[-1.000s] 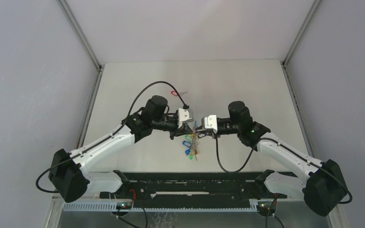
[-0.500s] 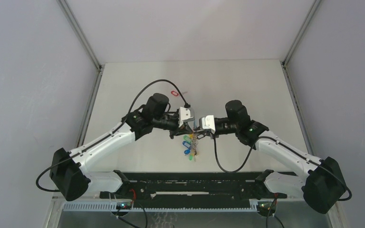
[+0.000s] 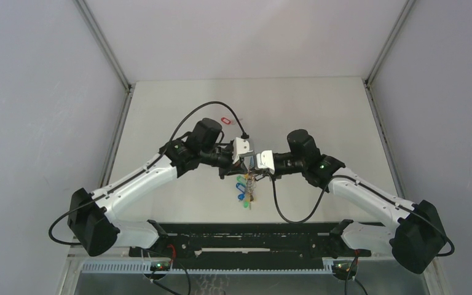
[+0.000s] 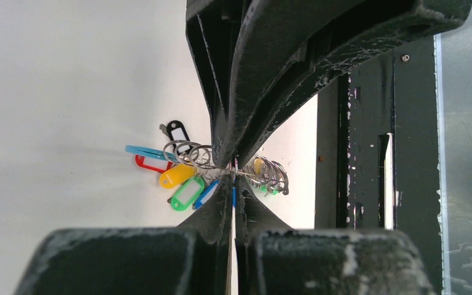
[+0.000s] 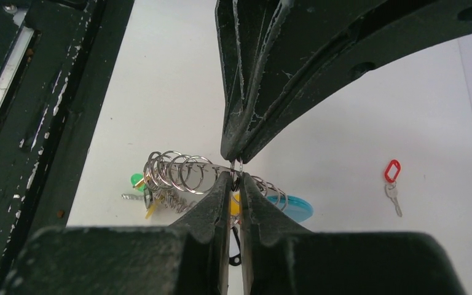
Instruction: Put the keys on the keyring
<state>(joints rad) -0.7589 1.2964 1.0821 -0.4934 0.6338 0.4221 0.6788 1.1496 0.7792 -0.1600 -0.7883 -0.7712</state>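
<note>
White tabletop (image 3: 319,110), grey walls all round, and both arms reach in from the near edge. Their elbows are flared wide and their forearms angle inward, so the two wrists meet nose to nose over the middle of the table. The left gripper (image 4: 233,177) is clenched tight, its tips pinching the wire of the keyring (image 4: 187,153). Opposite it is the right gripper (image 5: 236,167), jaws all but together, nipping that same wire from the other side. So the keyring sits right between the two claws, split rings bunched either side of the pinch. Its coloured tags (image 4: 178,178) in yellow, green, blue, red and black fan out just beside the tips. Whether the bunch touches the table, I can't tell. And the red-tagged key (image 5: 392,172) lies flat on the table, alone, well apart from both claws, out beyond the left gripper.
</note>
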